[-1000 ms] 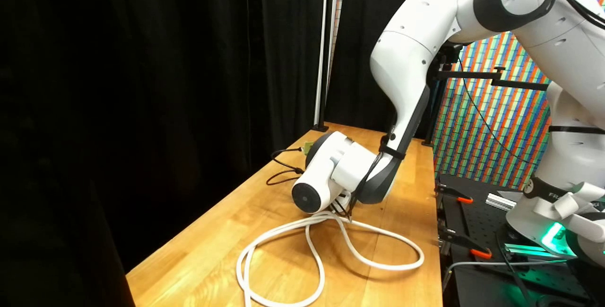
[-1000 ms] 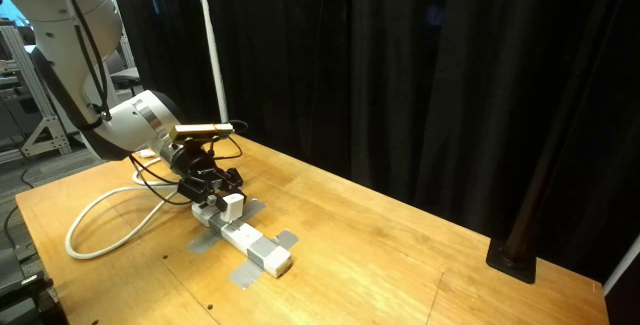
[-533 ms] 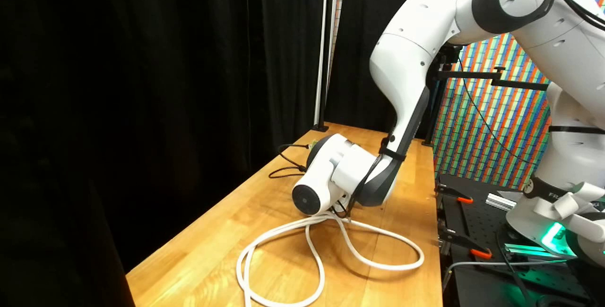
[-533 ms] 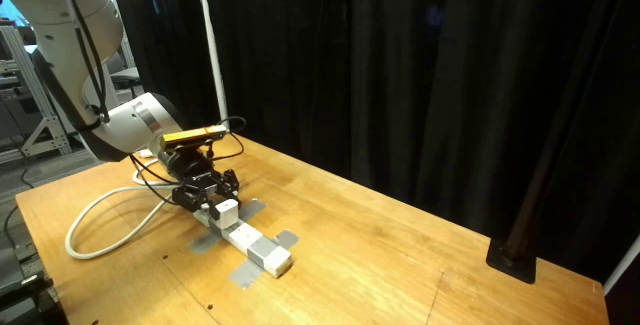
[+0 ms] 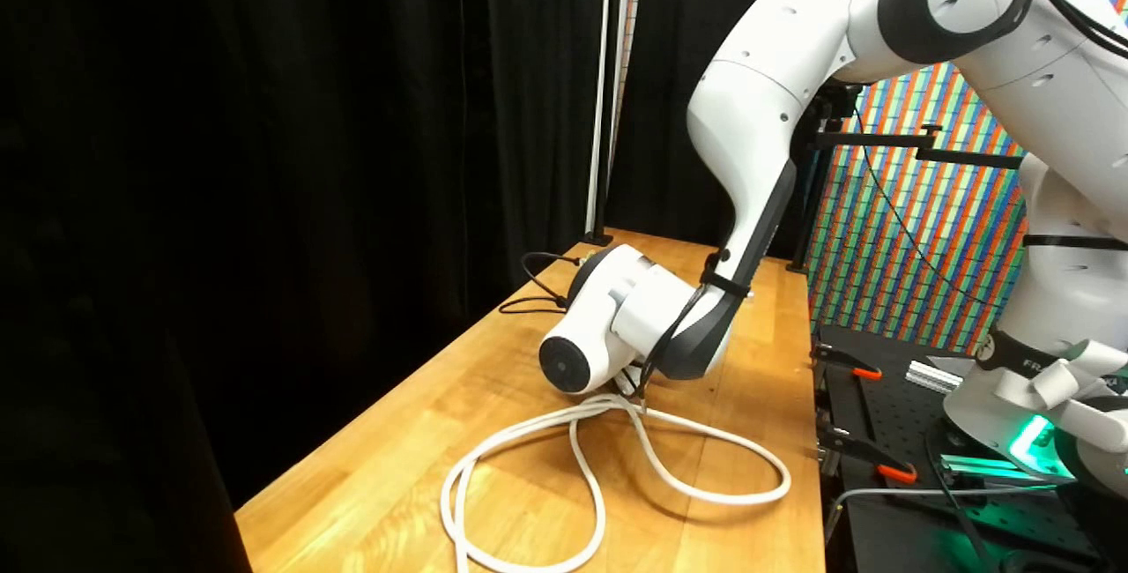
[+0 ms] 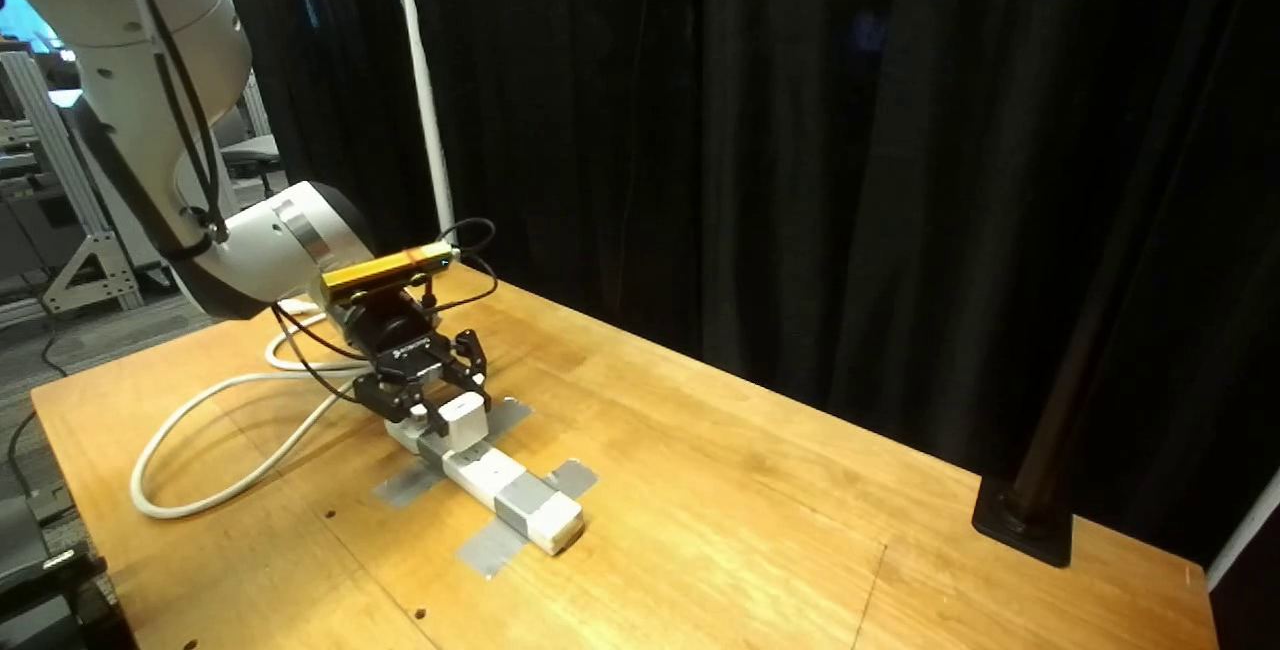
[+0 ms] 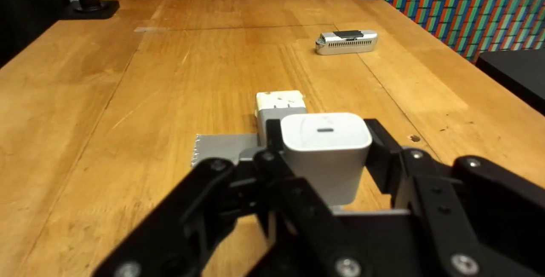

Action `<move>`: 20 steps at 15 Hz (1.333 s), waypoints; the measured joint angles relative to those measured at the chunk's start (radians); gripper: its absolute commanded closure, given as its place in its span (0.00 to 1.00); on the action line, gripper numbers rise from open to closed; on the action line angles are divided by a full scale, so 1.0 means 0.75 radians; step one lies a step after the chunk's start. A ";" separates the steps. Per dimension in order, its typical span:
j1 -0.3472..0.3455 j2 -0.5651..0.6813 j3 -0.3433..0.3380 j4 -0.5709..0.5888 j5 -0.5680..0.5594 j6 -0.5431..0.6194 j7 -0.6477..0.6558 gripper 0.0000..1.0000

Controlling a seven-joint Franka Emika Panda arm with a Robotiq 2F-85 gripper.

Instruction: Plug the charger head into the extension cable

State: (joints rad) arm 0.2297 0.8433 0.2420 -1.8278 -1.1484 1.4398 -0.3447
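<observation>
Clamping the white charger head between the jaws, close over the taped-down socket block of the extension cable.

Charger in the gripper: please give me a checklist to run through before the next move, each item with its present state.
1. Charger held in the gripper: ok, fingers on both sides.
2. Port facing up: ok.
3. Socket block fixed to the table: ok, grey tape straps it down in an exterior view.
4. Prongs lined up with the socket block: cannot tell, the charger's underside is hidden.
5. Charger pushed fully home: cannot tell, the join is hidden.
6. Cord clear of the gripper: cannot tell, its end at the block is hidden.
</observation>
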 measured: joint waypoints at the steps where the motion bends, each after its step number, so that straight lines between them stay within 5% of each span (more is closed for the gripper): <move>1: 0.000 0.000 -0.003 0.004 0.000 0.000 0.003 0.77; 20: -0.007 0.045 -0.019 0.073 0.003 -0.005 -0.106 0.77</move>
State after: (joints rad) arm 0.2247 0.8774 0.2278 -1.7728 -1.1459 1.4359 -0.4241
